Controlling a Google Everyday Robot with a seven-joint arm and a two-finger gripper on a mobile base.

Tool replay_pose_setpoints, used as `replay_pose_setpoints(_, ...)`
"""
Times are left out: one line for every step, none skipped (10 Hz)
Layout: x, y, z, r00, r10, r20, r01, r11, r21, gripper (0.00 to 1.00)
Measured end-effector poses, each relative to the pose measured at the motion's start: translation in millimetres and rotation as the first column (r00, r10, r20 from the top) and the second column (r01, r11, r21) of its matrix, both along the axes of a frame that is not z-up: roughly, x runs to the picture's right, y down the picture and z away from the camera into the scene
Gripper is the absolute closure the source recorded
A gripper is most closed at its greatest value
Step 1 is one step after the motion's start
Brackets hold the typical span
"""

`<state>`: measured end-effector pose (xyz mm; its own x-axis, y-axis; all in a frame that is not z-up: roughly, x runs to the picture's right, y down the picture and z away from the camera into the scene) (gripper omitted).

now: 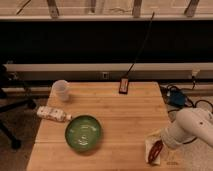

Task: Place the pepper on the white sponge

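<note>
The white sponge (150,142) lies near the front right corner of the wooden table (115,115). The slender dark-red pepper (156,150) rests on the sponge's front right part, pointing towards the table's front edge. My gripper (166,142) is at the end of the white arm (194,127), which reaches in from the right. The gripper is right beside the pepper and over the sponge's right edge. Whether it touches the pepper cannot be told.
A green bowl (83,133) sits at the front left. A labelled bottle (52,114) lies left of it and a translucent cup (60,90) stands at the back left. A dark device with a cable (124,85) lies at the back edge. Cables and a blue object (176,97) are on the floor to the right.
</note>
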<state>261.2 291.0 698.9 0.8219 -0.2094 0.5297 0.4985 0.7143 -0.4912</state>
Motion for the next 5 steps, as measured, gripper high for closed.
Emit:
replay_pose_setpoints(-3,-1,2.1,1.000,-0.002,0.006,0.002,1.0000,0.000,0.24)
replay_pose_setpoints(-4,-4,4.1,1.000,0.000,0.006,0.000,1.0000,0.002,0.24)
replay_pose_setpoints(-1,-10,5.2,1.000,0.005,-0.001,-0.005,0.9999,0.011,0.24)
replay_pose_setpoints(3,-17,3.4,1.000,0.004,-0.005,-0.004,0.9999,0.013,0.22)
replay_pose_setpoints(4,-17,0.9,1.000,0.002,-0.005,-0.002,0.9999,0.011,0.20)
